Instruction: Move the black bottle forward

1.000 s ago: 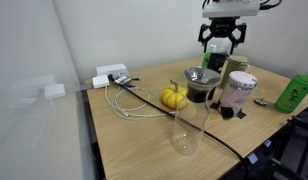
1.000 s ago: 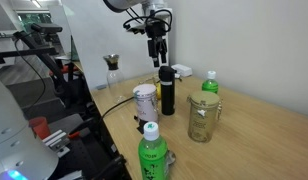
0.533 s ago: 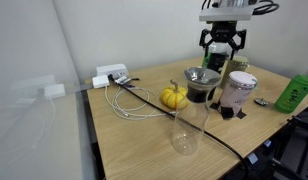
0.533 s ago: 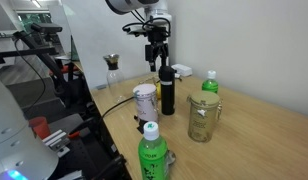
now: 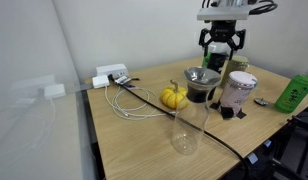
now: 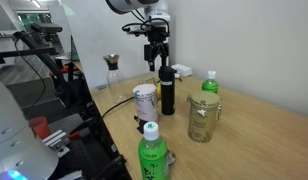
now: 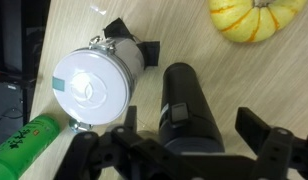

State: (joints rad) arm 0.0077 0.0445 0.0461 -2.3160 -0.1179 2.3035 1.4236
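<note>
Wrist view: looks straight down on the black bottle [image 7: 189, 108], upright, cap toward the lens. The gripper [image 7: 172, 142] is spread wide, one finger out at the bottle's 8 o'clock and the other at its 4 o'clock. It has hold of nothing, and there is a clear gap on both sides.

- White-lidded jar [image 7: 94, 88] is just beside the bottle at 9 o'clock, lid on; contents are hidden from above.
- Small yellow pumpkin [image 7: 256, 18] is at 1 o'clock, apart from the bottle.
- A green labelled bottle [image 7: 29, 145] is at 8 o'clock, at the table edge.

An exterior view gives the heights that the wrist camera lacks. The bottle [image 6: 167, 90] stands taller than the jar, and the fingers hang just above its cap. Whether they touch cannot be told.

- A lidded gold tin [image 6: 202, 118] is at the bottle's 4 o'clock; its contents are unclear.
- A second green bottle [image 6: 209, 84], with a white cap, is behind the tin.

The opposite exterior view largely hides the black bottle behind the dark collar and metal top of a clear glass carafe. This view shows:

- that tall clear carafe [image 5: 186, 125] near the table's front;
- a white power strip [image 5: 111, 75];
- loose cables [image 5: 132, 100].
</note>
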